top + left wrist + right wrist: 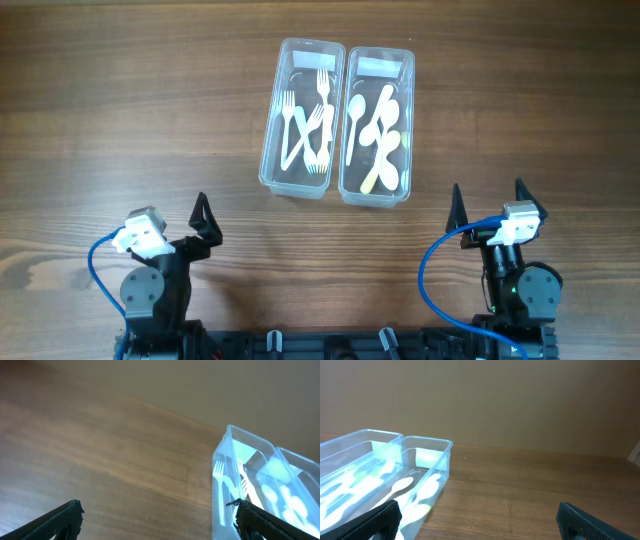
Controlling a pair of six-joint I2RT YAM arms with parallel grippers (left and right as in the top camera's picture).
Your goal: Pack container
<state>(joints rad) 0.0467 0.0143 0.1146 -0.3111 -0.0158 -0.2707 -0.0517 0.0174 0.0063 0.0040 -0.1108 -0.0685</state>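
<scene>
**Item 1. Fork bin** (270,140). Clear, oblong, at 12 o'clock on the table (120,120), overhead view. Holds white forks (308,125), loosely crossed, all inside the walls.

**Item 2. Spoon bin** (409,120). Same make, touching or just beside the fork bin on its 3 o'clock side. Holds white spoons (375,125), plus one yellowish spoon towards the 6 o'clock end.

**Item 3. Left gripper** (207,222). At 7 o'clock on the table, well apart from both bins. Jaws spread wide, nothing between them. Its wrist camera shows bare wood ahead and the fork bin off at 2 o'clock.

**Item 4. Right gripper** (489,195). At 5 o'clock, also well apart from the bins. Jaws spread wide and empty. Its wrist camera shows the spoon bin at 9 o'clock.

**Item 5. Loose stock.** None seen on the table, and no lid in any view.

**Status (judged).** The cutlery lies sorted by kind and both arms are parked clear, so the packing looks either finished or waiting at a boundary between steps.

**Next move (judged).** If any remains, an arm would have to reach towards 12 o'clock and descend over a bin. The forks are tangled, so a jaw would need to be set across a single handle.
</scene>
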